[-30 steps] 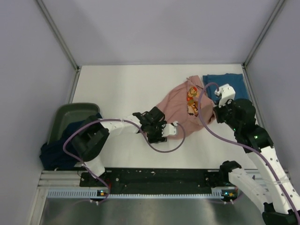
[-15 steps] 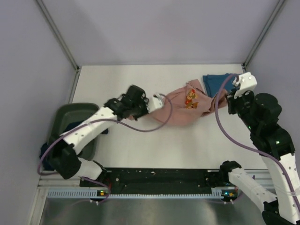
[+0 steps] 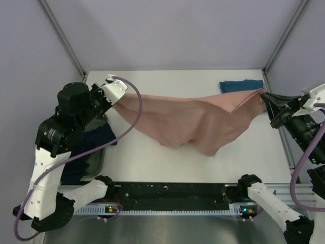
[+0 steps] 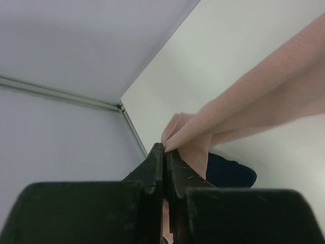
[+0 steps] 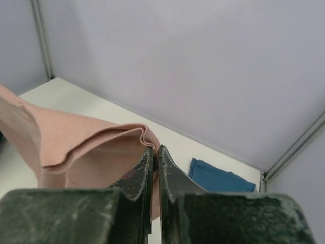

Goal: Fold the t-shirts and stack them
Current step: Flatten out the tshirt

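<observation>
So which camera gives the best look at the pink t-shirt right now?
Top external: it shows the whole pink t-shirt stretched between the left claw and the right claw, its middle sagging. Each wrist view shows only the corner its own claw pinches, plus nearby folds.

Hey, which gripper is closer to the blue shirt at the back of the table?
Right. The right gripper is high above the table, on the blue shirt's side, while the left gripper is far off to the left, holding the pink shirt's other end.
</observation>
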Controlling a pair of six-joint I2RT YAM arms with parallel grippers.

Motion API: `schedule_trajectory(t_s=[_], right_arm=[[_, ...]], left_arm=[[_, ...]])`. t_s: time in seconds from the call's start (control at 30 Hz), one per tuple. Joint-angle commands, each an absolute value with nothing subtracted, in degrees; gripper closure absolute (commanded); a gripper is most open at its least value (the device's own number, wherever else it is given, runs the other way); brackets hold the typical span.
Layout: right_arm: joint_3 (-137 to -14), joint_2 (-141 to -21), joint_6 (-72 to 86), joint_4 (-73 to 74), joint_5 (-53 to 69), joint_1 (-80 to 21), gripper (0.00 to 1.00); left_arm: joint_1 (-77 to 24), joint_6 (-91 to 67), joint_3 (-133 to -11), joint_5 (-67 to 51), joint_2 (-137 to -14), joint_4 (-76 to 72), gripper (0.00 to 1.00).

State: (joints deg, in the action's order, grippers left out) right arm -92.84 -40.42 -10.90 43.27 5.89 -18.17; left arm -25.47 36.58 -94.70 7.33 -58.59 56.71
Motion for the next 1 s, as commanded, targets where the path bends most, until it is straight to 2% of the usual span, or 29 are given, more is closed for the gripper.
schedule_trajectory(t_s=[0.0,0.2,0.43,0.73,0.87,0.97], right_arm=[[-97.37,-44.55,-11.51,44.3,7.91,-17.49,1.0],[-110.1,-48.34,-11.26,46.14,9.13,-17.49,1.0],[-125.32,-48.43,-8.97,47.99,13.18,-17.49,1.0],[-127.53,-52.37,-9.49,47.64,10.55,-17.4,1.0],[-126.04,-61.15,-14.05,44.31,6.61,-17.4,1.0],[-124.54,-73.33,-19.14,40.18,2.3,-17.32,1.0]], left_arm=[[-25.31,37.09,-100.7,14.93,-62.22,62.39,1.0],[-25.31,35.86,-120.29,18.8,-67.06,73.72,1.0],[-25.31,33.05,-140.61,17.32,-66.18,82.96,1.0],[-25.57,32.16,-140.1,10.29,-67.66,86.14,1.0],[-26.72,34.19,-135.46,8.97,-73.9,81.58,1.0],[-25.23,36.38,-127.47,9.23,-80.83,73.25,1.0]])
